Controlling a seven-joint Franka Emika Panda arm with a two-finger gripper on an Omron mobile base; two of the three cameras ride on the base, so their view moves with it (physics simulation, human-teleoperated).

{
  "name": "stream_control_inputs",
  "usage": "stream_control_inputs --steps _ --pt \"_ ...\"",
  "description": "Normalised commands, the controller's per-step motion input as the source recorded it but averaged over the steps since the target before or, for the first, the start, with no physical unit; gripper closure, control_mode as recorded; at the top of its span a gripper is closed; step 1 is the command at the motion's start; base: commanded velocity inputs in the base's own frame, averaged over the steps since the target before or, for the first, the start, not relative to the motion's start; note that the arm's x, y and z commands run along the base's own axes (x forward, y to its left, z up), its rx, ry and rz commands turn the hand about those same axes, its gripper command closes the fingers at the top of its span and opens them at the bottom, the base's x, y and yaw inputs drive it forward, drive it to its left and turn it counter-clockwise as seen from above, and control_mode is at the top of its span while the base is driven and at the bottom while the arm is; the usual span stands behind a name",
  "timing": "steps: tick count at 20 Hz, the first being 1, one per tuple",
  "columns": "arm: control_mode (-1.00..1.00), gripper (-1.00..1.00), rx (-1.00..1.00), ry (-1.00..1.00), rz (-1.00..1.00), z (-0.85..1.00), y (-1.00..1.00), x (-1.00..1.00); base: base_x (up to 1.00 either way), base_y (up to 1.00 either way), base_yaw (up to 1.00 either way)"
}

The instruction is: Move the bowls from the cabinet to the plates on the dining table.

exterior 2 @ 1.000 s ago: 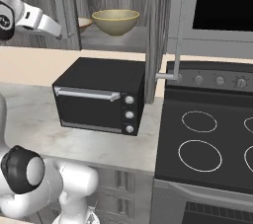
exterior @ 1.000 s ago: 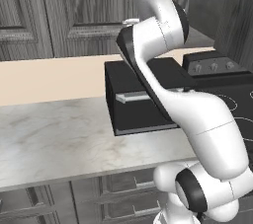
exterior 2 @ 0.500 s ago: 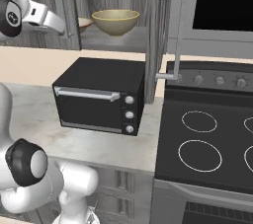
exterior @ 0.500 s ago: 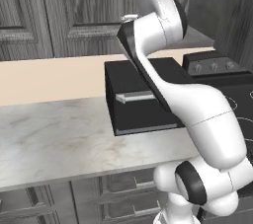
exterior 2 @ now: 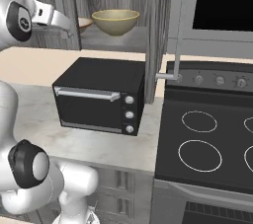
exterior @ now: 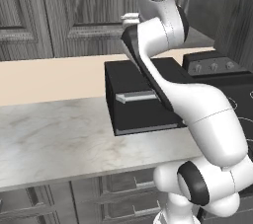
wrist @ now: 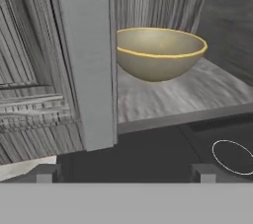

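The cabinet [exterior 2: 113, 1] hangs on the wall above the worktop [exterior 2: 39, 114]. Its door [exterior 2: 165, 30] stands open, edge-on, with the bar handle [exterior 2: 175, 35] facing the room. A shelf [wrist: 168, 94] is exposed inside.

The toaster oven [exterior 2: 99, 94] sits at the right end of the worktop, directly under the open shelf. The stove [exterior 2: 212, 139] adjoins the worktop's right edge.

The arm [exterior: 163, 60] rises from the base and reaches up toward the cabinet, with its wrist [exterior 2: 47, 16] at shelf height, left of the opening.

Bowl 1 [exterior 2: 116, 21] stands upright near the front edge of the shelf. Bowl 2 [exterior 2: 85, 22] sits just left of it, further toward the shelf's left side, and is mostly hidden in the right base view.

The gripper [wrist: 123, 173] has its jaws spread fully apart and grips nothing. It is still short of the shelf.

Risks from this position:
1. A cabinet frame post [wrist: 86, 60] stands between the hand and the left part of bowl 1. A straight advance is likely to strike it.
2. The bowl wall is curved and smooth. A pinch on the rim alone may let it tip or slip out.
3. Bowl 2 stands close by. A wide approach may knock it.
4. A low withdrawal may catch the toaster oven top.
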Motion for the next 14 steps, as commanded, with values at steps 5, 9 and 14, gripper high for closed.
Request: stream_control_inputs --steps 5,9,14 --pt "-1.0 -1.0 0.0 -0.07 0.03 0.0 0.0 0.33 0.0 0.0 0.0" --pt "-1.0 -1.0 0.0 -0.02 0.0 0.0 0.05 0.34 0.0 0.0 0.0" --pt "-1.0 -1.0 0.0 0.0 0.0 0.0 0.08 0.42 0.0 0.0 0.0"
